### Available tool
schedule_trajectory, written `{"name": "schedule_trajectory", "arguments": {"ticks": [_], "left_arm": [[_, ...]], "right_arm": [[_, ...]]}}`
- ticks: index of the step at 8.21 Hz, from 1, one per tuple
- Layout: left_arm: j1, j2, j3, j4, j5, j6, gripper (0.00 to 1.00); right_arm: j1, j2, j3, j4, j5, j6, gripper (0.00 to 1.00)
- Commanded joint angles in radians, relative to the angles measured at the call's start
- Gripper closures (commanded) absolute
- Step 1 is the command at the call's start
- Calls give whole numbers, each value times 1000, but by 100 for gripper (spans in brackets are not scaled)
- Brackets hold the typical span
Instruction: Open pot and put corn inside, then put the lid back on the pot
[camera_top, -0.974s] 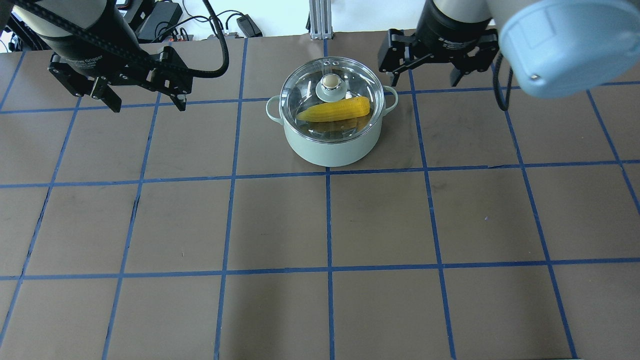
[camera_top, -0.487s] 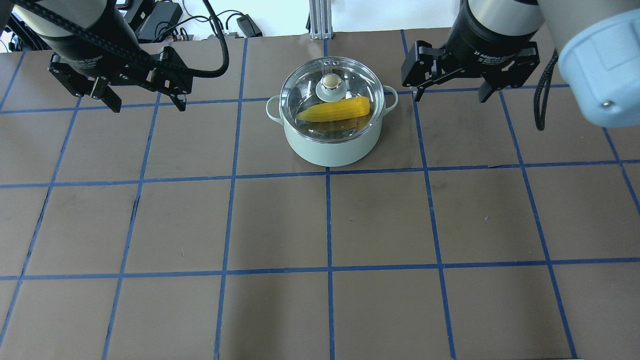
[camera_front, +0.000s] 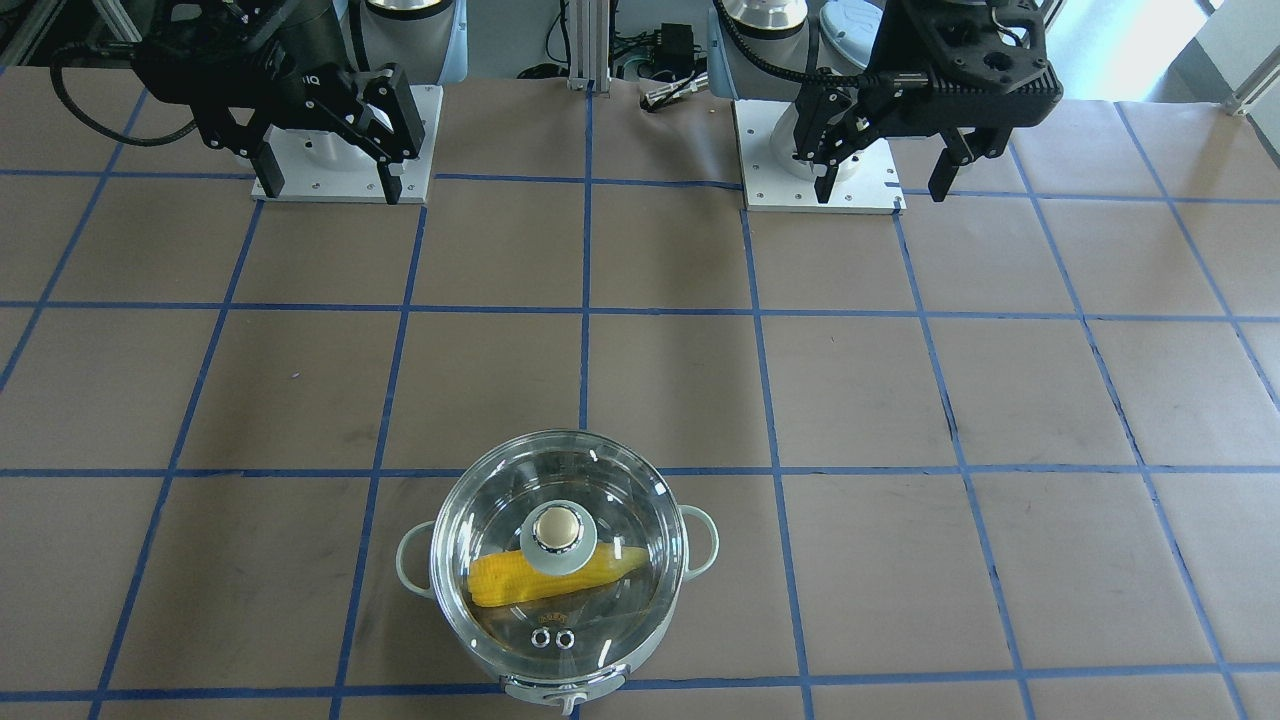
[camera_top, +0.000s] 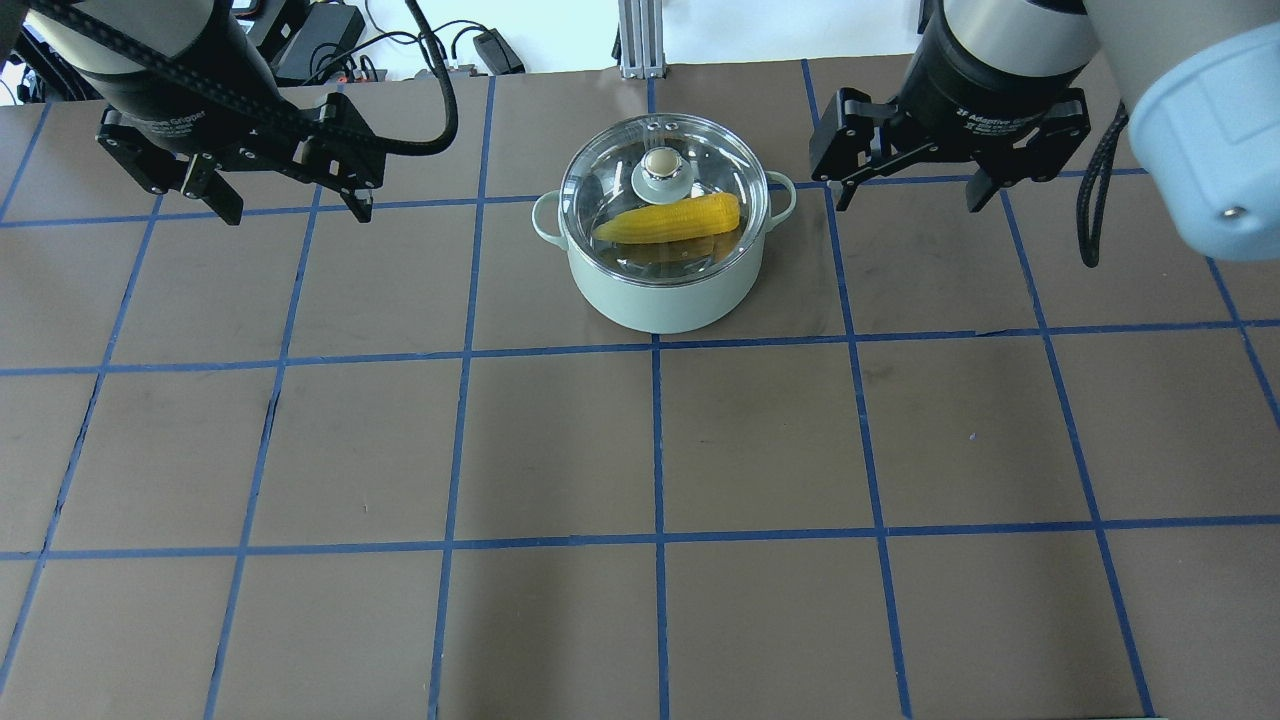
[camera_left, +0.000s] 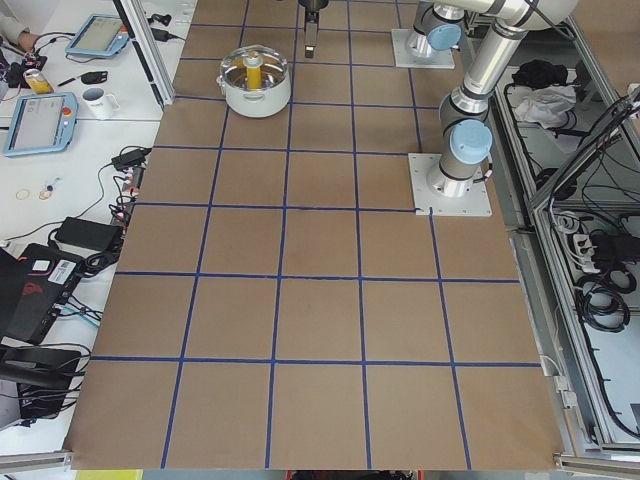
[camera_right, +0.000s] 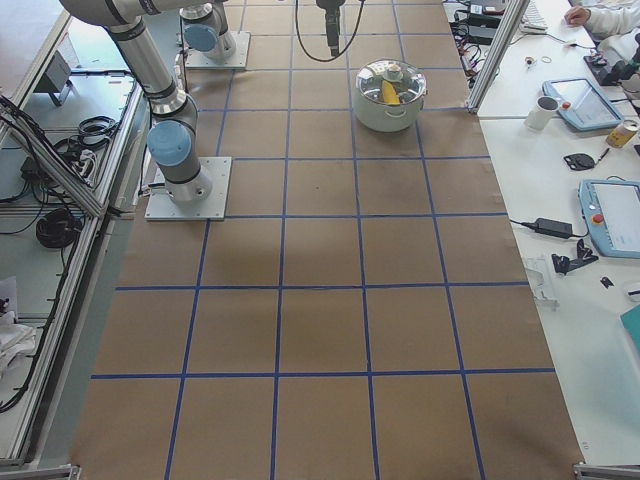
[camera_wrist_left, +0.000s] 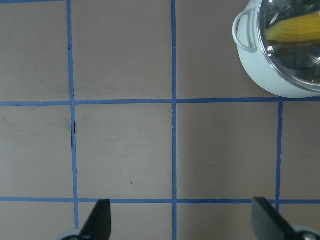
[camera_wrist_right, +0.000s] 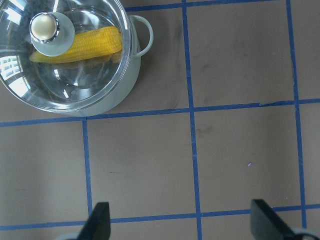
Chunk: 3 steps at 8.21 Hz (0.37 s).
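Two grippers hang empty in my overhead view, jaws wide: left gripper (camera_top: 297, 208) at the pot's (camera_top: 660, 295) nine o'clock, right gripper (camera_top: 908, 200) at three. Front-facing, I see the lid (camera_front: 600, 480) seated on it, the corn (camera_front: 500, 582) inside. Both wrist views show fingers spread above the table (camera_wrist_left: 125, 145).

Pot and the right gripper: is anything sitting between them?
No. In the overhead view only bare table with a blue tape line lies between the pot and the open right gripper.
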<state>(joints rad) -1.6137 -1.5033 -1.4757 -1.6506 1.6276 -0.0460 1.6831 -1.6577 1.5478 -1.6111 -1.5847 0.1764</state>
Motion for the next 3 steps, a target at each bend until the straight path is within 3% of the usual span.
{"name": "schedule_trajectory", "arguments": {"ticks": [1,3], "left_arm": [[0,0,0,0,0,0,0],[0,0,0,0,0,0,0]], "right_arm": [[0,-1,0,-4,0,0,0],[1,-1,0,-6,0,0,0]]}}
